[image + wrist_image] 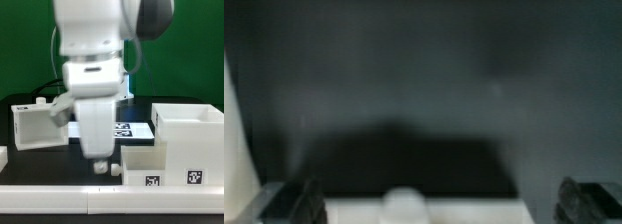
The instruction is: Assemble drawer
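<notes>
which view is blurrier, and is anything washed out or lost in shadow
Wrist view: blurred throughout and mostly dark, the claw fingers just dim shapes, the white part between them without clear edges. Exterior view: sharper, the casing tags distinct, but the white arm looks washed out.

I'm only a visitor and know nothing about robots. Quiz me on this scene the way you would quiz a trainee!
1. True or false: the gripper is open.
2. Which thing stands at the exterior view's right? A the large casing; B a screwdriver; C a red bin.
3. Fill in: the flat white sheet printed with black tags is called the ___.

Key: 1 true, the wrist view shows its fingers far apart. 2 A. 3 marker board.
</notes>
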{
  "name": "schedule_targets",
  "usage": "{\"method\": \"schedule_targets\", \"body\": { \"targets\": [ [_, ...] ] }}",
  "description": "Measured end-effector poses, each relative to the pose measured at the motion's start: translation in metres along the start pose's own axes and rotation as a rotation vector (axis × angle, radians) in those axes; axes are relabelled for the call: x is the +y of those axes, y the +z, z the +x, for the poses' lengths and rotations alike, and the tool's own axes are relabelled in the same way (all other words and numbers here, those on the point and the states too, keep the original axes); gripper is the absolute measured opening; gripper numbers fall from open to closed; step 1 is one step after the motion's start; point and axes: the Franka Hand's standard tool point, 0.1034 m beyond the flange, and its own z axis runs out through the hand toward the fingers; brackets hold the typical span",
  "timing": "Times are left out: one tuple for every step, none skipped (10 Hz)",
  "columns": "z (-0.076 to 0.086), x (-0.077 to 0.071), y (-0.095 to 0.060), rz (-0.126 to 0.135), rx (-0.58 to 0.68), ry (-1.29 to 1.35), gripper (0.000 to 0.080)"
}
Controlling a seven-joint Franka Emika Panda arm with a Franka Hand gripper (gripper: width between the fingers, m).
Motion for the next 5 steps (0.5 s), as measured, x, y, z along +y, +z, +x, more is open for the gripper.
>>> {"method": "schedule_targets", "body": {
  "targets": [
    [-0.007,0.0,0.007,0.006,0.039,0.007,0.0649],
    [-0.01,-0.002,0.012,0.023,0.088,0.01,0.0649],
    [-0.004,-0.005,0.016,0.029,0.127,0.039,0.0649],
    [0.006,-0.01,0.017,0.039,0.166,0.068,0.0649],
    [0.024,-0.011,0.013,0.04,0.175,0.105,0.0649]
  ]
}}
